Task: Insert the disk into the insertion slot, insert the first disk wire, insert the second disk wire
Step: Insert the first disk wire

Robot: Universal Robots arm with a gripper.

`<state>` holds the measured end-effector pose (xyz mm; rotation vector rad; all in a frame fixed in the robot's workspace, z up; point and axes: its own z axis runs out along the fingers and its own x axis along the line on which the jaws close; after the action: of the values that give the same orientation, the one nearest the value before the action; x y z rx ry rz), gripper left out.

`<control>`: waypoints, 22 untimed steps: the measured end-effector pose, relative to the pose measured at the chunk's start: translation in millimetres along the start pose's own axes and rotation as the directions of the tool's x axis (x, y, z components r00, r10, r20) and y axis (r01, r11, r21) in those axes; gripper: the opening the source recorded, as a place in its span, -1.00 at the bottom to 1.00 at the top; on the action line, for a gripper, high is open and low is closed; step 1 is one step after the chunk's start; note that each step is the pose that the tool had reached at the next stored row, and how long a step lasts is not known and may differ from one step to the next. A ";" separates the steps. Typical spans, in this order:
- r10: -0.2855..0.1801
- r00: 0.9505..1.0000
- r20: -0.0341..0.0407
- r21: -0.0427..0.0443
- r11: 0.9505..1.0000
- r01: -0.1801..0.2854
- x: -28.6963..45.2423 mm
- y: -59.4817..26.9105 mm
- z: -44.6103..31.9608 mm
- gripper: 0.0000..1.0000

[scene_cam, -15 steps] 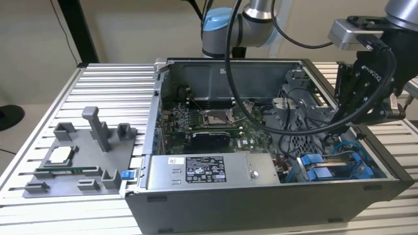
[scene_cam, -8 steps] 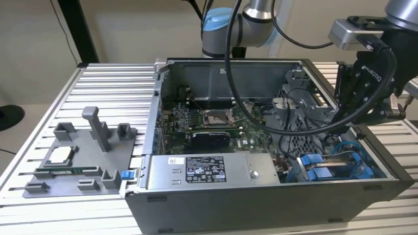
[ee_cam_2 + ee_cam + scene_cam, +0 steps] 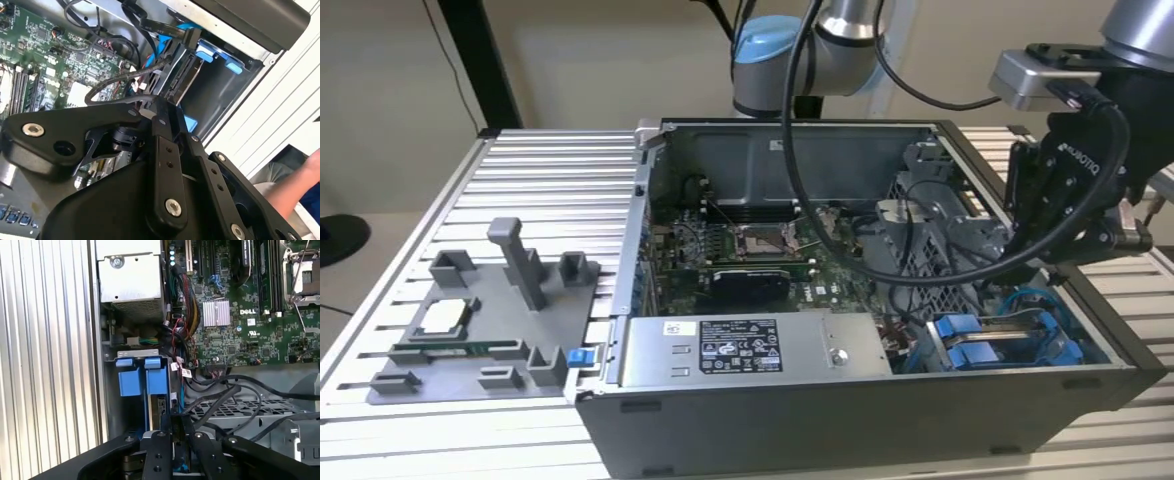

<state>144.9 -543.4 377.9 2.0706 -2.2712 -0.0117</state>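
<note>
1. Gripper point(image 3: 177, 424): as far as I can judge from both wrist views, it is clenched on the end of a black disk wire point(image 3: 220, 395). It hangs low inside the computer case point(image 3: 854, 420), just over the drive corner.
2. Disk point(image 3: 161, 410): it stands on edge in its blue frame point(image 3: 156, 380), already seated in the insertion slot point(image 3: 127, 412). The slot is the grey bay in the case corner beside the power-supply box point(image 3: 131, 285). The disk's connector end faces the gripper.
3. Step in hand, by my reading: plugging a wire into the disk. I would square the plug to the port and press straight along the port's axis. I would also keep the wire's slack loop off the neighbouring cables and the blue tabs. A tilted push could jam the plug or bend the contacts.
4. Motherboard point(image 3: 747, 270): it lies beyond the bay, and its open CPU socket point(image 3: 763, 240) is well apart from the work.
5. Surface: the case rests on a ribbed aluminium table point(image 3: 547, 180). A grey parts fixture point(image 3: 494, 330) sits on the table at the exterior view's left.
6. Room: a pale wall point(image 3: 600, 60) and a dark upright post point(image 3: 478, 60) stand behind. In the second wrist view, a person's hand point(image 3: 302, 182) appears past the table edge.
</note>
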 end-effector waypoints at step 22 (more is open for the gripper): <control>-0.023 1.000 0.001 0.000 1.000 0.023 7.7 -23.6 25.2 -1.00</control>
<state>166.3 -554.3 351.9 2.0973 -2.2483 -0.0142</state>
